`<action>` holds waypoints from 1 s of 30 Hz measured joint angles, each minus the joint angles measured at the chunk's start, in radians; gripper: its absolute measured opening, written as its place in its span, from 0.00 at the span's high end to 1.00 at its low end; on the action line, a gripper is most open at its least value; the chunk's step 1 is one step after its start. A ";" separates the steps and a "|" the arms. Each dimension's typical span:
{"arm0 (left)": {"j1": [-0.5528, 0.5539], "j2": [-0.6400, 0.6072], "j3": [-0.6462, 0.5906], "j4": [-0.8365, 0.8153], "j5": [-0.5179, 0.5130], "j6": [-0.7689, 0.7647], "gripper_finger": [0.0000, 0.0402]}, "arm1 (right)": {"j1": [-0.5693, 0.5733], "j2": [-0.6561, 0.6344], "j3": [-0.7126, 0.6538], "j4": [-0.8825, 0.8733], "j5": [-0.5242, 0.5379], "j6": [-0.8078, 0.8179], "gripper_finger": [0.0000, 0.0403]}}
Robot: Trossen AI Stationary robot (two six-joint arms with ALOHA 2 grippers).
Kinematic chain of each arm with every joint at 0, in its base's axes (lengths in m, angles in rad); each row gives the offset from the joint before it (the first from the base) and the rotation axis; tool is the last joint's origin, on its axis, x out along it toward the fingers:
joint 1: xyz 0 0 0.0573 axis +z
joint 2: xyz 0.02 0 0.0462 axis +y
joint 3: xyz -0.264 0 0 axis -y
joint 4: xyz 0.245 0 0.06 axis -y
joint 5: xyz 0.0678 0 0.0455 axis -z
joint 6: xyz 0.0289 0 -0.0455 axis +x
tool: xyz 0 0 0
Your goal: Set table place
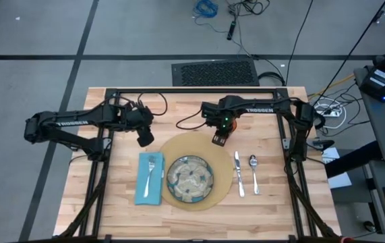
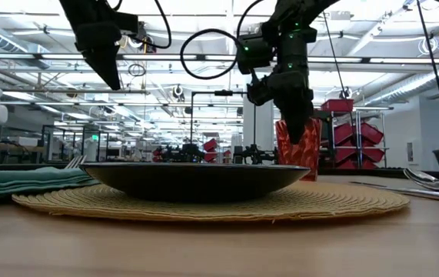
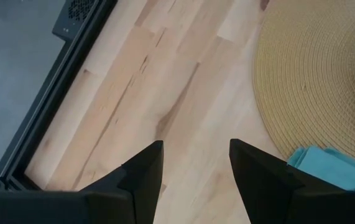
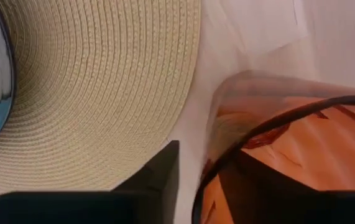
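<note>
On the counter (image 1: 111, 209) the mat (image 1: 226, 177) lies in the middle, and the plate (image 1: 190, 178) sits on it. The napkin (image 1: 150, 179) lies left of the plate with the fork (image 1: 151, 172) on it. Right of the mat lie the knife (image 1: 239, 173), then the spoon (image 1: 253, 173). The cup (image 1: 219, 138) stands at the mat's far edge, behind the plate.

floor vent grate (image 1: 214, 72), blue cable (image 1: 205, 8), red bins (image 2: 355, 123) behind.

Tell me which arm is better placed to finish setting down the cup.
The right. Its claw is already letting go of the cup by the mat; the left claw hangs open, holding nothing.
</note>
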 joint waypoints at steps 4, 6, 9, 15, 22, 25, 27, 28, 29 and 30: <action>0.000 0.000 0.000 0.000 0.000 0.001 0.57 | 0.000 0.000 0.014 -0.040 0.000 -0.005 0.67; 0.000 0.000 0.000 0.000 0.000 0.004 0.57 | 0.000 0.000 0.039 -0.058 0.000 -0.021 0.63; 0.000 0.000 0.000 0.000 0.000 0.004 0.57 | 0.000 0.000 0.095 -0.111 0.005 -0.036 0.60; 0.000 0.000 0.000 -0.002 0.000 0.003 0.57 | 0.000 0.000 0.247 -0.240 0.049 -0.070 0.59; 0.000 0.000 0.000 -0.066 0.000 0.004 0.57 | 0.012 -0.085 0.361 -0.433 0.079 -0.072 0.59; 0.000 0.000 0.000 -0.081 -0.004 0.006 0.57 | 0.036 -0.218 0.315 -0.398 0.080 -0.071 0.59; -0.011 -0.002 -0.007 -0.046 -0.039 0.044 0.57 | 0.060 -0.336 0.250 -0.313 0.080 -0.071 0.59; -0.022 -0.012 -0.018 -0.004 -0.050 0.069 0.57 | 0.076 -0.403 0.204 -0.246 0.080 -0.067 0.59; -0.030 -0.028 -0.031 0.048 -0.051 0.095 0.57 | 0.092 -0.470 0.151 -0.168 0.080 -0.056 0.59; -0.039 -0.050 -0.048 0.126 -0.050 0.119 0.57 | 0.110 -0.541 0.088 -0.075 0.079 -0.048 0.59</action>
